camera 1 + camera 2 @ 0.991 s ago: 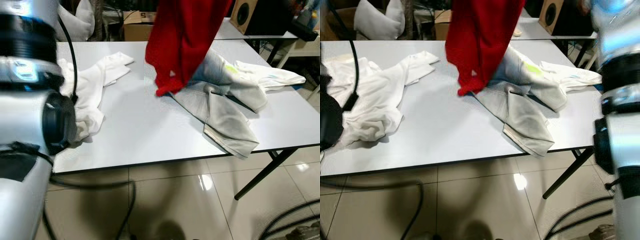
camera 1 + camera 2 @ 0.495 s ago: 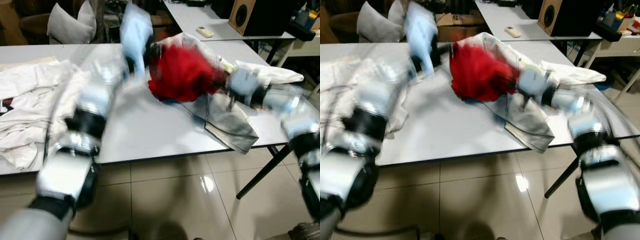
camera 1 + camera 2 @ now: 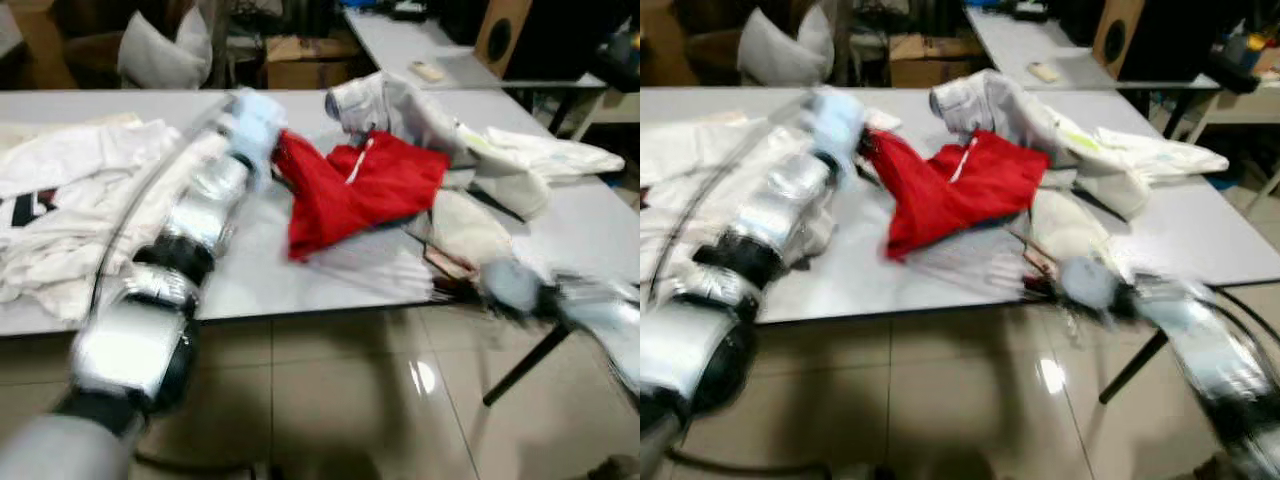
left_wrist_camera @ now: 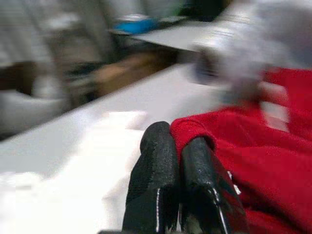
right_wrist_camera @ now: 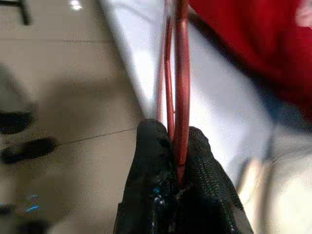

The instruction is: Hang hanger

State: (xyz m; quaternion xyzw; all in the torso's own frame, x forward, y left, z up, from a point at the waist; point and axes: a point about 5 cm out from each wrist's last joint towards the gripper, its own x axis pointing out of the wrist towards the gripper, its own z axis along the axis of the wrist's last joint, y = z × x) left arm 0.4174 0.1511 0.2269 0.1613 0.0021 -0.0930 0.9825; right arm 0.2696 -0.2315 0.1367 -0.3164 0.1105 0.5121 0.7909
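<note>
Though blurred in both head views, shows a white desk [image 3: 262, 275] strewn with laundry. Pinches a fold at the edge of a red garment [image 3: 362, 185] with the left end effector [image 4: 178, 142], fingers clenched tight on the cloth, probably to hold that side of the garment taut against the desk. Grasps a thin red hanger [image 5: 180, 73] with the right end effector [image 5: 173, 136], fingers closed around the wire at the front edge of the desk, above the tiled floor. Points the hanger away from the fingers, along the desk edge and towards the red cloth, seemingly while drawing it out of the garment. Cannot tell whether the far end of the hanger touches the cloth or sits inside it.

Leaves a heap of white clothes [image 3: 60, 200] on the robot's left and a pale grey garment [image 3: 400, 100] bunched behind and beside the red one. Suggests hanging not yet done.
</note>
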